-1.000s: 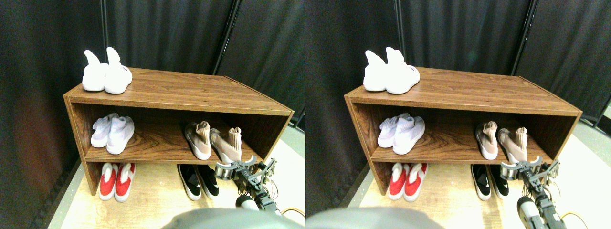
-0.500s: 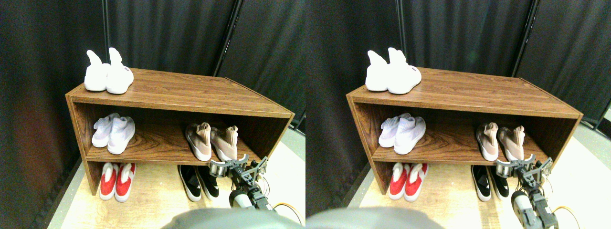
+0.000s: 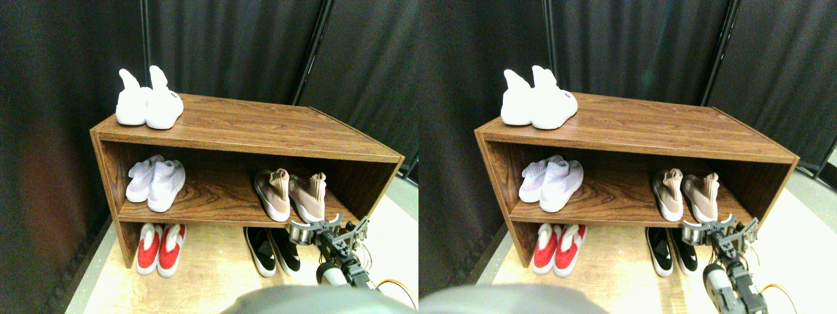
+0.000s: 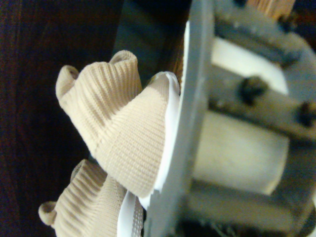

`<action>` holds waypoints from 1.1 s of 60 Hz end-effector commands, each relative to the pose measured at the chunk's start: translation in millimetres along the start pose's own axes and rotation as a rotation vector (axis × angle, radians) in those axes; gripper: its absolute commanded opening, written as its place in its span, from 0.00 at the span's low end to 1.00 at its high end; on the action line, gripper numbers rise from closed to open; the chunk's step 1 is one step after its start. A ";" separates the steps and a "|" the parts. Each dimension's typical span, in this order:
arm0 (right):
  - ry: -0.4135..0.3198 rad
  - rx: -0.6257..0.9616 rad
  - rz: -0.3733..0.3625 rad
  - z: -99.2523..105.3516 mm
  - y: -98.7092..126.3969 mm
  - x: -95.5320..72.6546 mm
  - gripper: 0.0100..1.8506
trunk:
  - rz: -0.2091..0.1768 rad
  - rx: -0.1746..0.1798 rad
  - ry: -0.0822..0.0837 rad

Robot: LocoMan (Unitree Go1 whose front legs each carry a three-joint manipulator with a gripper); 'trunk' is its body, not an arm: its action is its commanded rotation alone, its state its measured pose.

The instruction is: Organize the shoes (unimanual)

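A: On the middle shelf [image 3: 216, 212], right end: tan pair [image 3: 292, 194], toes out toward the front edge, cuffs to the back. The two sit side by side, nearly parallel, the right shoe [image 3: 308, 196] just a touch splayed.

B: And the gripper [image 3: 325, 230]?

A: Just below and in front of the shelf edge, under the right tan shoe's toe. Wrist view shows that shoe's knit upper and white sole [image 4: 165, 143] pressed close against the frame of a jaw. Whether the jaws are released or clenched, I cannot tell; the gap is hidden in both views.

B: Why sit there?

A: My guess: it is placed at the toe because that is the only part of the shoe reachable from outside the shelf. A nudge at the sole would square the shoe with its mate.

B: Other pairs?

A: Black pair [image 3: 273, 248] on the floor [image 3: 209, 275] under the shelf, right side, toes forward, close together. Red pair [image 3: 160, 247] on the floor at left, pale pair [image 3: 155, 184] above it, white pair [image 3: 147, 98] on top at the left corner. All paired by colour, left ones neat.

B: Risk?

A: Arm stands near the black pair; a low sweep could knock them askew.
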 end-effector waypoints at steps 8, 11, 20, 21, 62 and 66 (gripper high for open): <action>0.031 -0.033 0.088 5.5 15.3 -27.0 0.85 | -0.001 -0.003 0.005; 0.033 -0.046 0.104 8.0 17.5 -35.3 0.81 | -0.003 -0.002 0.003; 0.060 -0.069 0.167 21.1 23.4 -58.8 0.79 | -0.009 0.004 0.009; 0.060 -0.069 0.167 21.1 23.4 -58.8 0.79 | -0.012 0.005 0.008; -0.202 -0.128 0.336 79.3 51.2 -78.5 0.03 | -0.019 0.008 0.009; -0.199 -0.129 0.332 79.7 51.0 -68.5 0.03 | -0.016 0.007 0.008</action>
